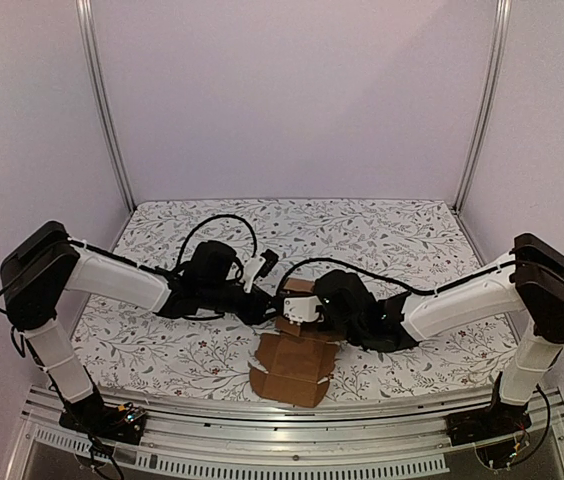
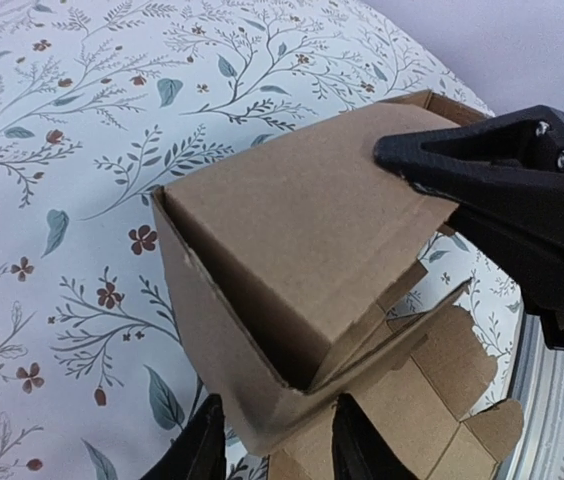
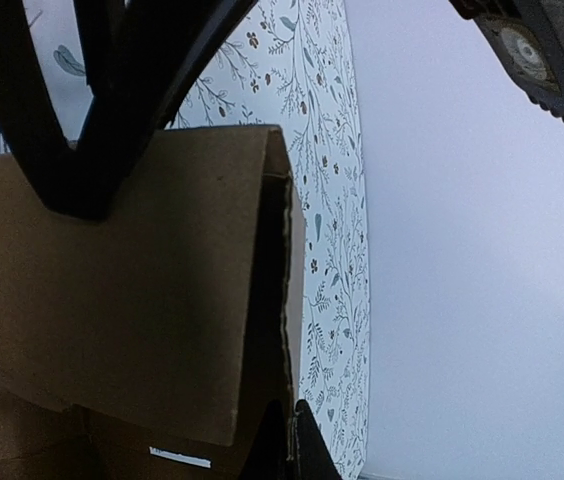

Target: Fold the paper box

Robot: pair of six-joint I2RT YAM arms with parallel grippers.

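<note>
The paper box (image 2: 302, 220) sits partly folded on the tabletop (image 2: 62, 150) between the arms. The right claw (image 2: 402, 152) pinches its raised wall. The left claw (image 2: 277, 445) straddles a lower edge; whether it grips, I cannot tell.

right claw (image 3: 290, 432): pinched on the paper box (image 3: 112, 310) at its folded edge | left claw (image 3: 77, 195): dark fingers against upper panel | floral counter (image 3: 334, 200) behind | pale wall (image 3: 482, 300) right
</note>
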